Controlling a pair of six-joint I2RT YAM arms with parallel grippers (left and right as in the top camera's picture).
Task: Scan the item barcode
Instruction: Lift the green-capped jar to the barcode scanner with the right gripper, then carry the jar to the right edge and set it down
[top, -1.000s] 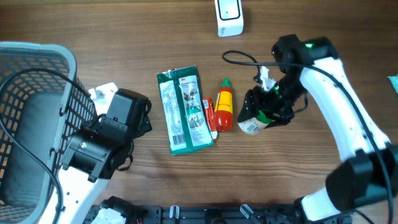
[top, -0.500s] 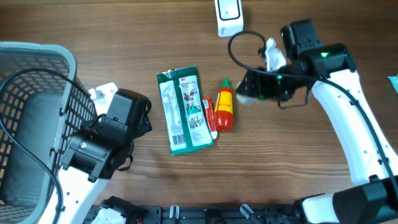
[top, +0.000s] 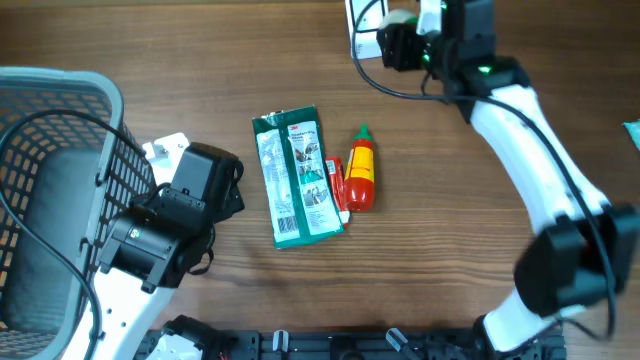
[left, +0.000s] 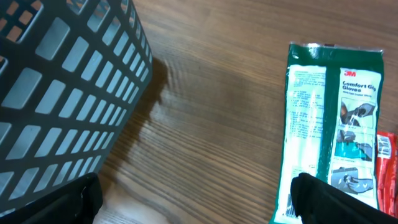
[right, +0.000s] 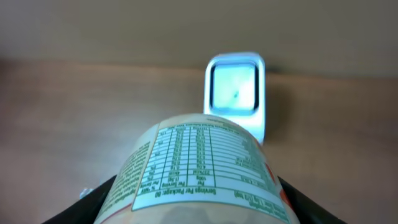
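The right gripper (top: 398, 45) grips a labelled jar (right: 199, 168) between half-spread fingers, label up, just in front of the white scanner (right: 234, 90) — the left gripper (left: 196, 199) gapes wide and empty beside the basket (left: 62, 93).

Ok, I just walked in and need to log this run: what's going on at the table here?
The right claw holds a container with a nutrition label in front of the white scanner at the far edge of the table. The printed label faces the wrist camera. The left claw hangs open and empty beside the grey basket. A green glove pack and a red bottle lie side by side mid-table.
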